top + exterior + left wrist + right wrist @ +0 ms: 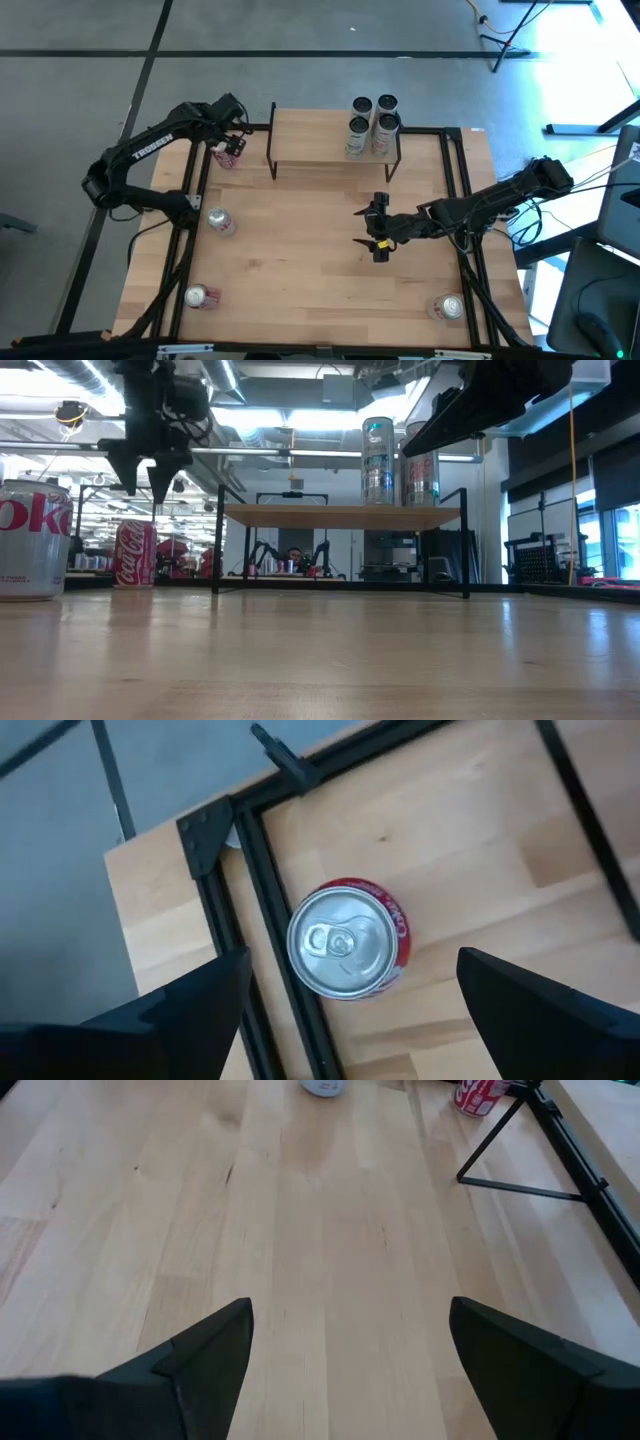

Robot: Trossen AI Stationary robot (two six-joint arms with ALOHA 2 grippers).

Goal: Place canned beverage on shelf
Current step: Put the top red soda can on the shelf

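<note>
Left tool [340, 1020] hangs spread above the red can [348, 938]: rigid, slick, dentable; pinch mid-wall.

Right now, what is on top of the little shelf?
Four tall cans stand in a tight square at the right end of the shelf. The rest of its plank is bare. In the low view only two cans show; the front ones cover the back pair.

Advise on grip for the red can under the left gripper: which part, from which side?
Take the red can by its round side wall, coming straight down from above. It stands upright, lid up, and the left gripper hangs over it, open, with a finger on each side. A black frame bar runs close beside the can, so one finger has to drop between bar and can.
</note>
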